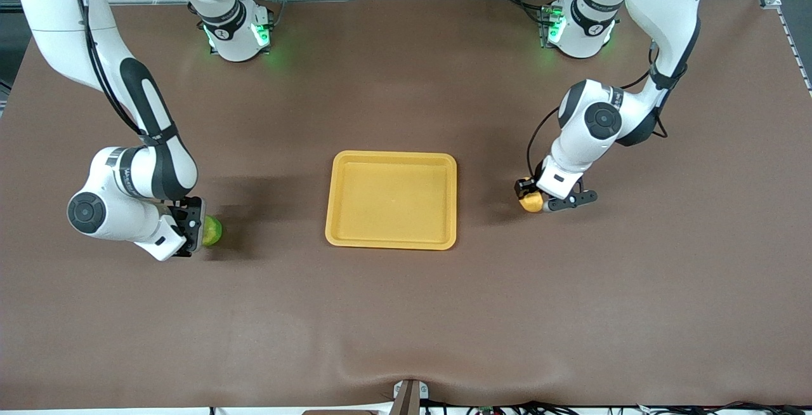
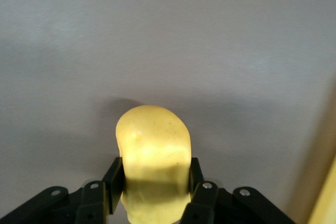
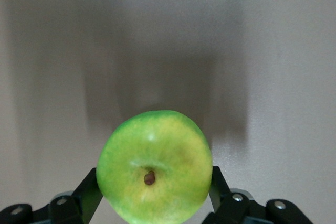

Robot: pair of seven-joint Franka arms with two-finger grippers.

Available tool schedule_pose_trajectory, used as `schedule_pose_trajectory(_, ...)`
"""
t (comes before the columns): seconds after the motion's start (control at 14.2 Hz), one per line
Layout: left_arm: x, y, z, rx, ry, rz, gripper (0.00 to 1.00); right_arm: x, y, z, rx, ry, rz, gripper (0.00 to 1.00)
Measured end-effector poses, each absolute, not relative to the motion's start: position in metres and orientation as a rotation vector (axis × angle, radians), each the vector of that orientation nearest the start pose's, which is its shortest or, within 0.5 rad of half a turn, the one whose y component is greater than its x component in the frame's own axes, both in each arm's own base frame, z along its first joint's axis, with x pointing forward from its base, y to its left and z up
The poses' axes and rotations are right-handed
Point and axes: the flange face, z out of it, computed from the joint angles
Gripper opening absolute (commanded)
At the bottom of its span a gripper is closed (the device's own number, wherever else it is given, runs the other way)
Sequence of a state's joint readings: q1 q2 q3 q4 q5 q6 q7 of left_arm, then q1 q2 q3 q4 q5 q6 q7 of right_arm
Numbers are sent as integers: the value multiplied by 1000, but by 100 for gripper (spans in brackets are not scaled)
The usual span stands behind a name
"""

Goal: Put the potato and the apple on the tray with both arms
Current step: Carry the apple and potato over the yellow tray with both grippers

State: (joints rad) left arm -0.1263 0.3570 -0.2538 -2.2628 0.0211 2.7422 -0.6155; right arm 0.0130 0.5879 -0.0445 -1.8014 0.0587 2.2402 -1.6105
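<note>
The yellow tray (image 1: 391, 200) lies flat at the middle of the table with nothing in it. The right gripper (image 1: 204, 231), at the right arm's end of the table, is shut on the green apple (image 1: 212, 231); in the right wrist view the apple (image 3: 155, 180) sits between both fingers, stem spot showing. The left gripper (image 1: 531, 199), toward the left arm's end, is shut on the yellow-orange potato (image 1: 531, 201); in the left wrist view the potato (image 2: 153, 153) is clamped between both pads. Both grippers are low, close to the table beside the tray.
Brown cloth covers the whole table (image 1: 406, 313). The tray's yellow edge (image 2: 325, 203) shows at the side of the left wrist view. A small bracket (image 1: 409, 393) sits at the table edge nearest the front camera.
</note>
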Motion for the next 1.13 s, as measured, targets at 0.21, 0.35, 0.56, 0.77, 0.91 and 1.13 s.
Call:
schedule_pose_trajectory(0.21,519,-232,241,-3261,-326,-112,3,639,-16,209,-2157,-2117,125,0)
schedule_pose_trajectory(0.35,527,-250,264,-3266,-287,-97,2,645,-8,216,-2153,-2137,109,0)
schedule_pose_trajectory(0.56,541,-283,304,-3285,-217,-109,3,654,19,237,-2133,-2123,135,0)
schedule_pose_trajectory(0.77,543,-326,334,-3296,-112,-95,3,659,65,257,-2136,-2093,144,0)
schedule_pose_trajectory(0.91,538,-358,333,-3295,-22,-71,4,659,102,266,-2108,-2105,106,0)
schedule_pose_trajectory(1.13,531,-389,305,-3275,91,-33,4,657,170,285,-2014,-2183,27,0)
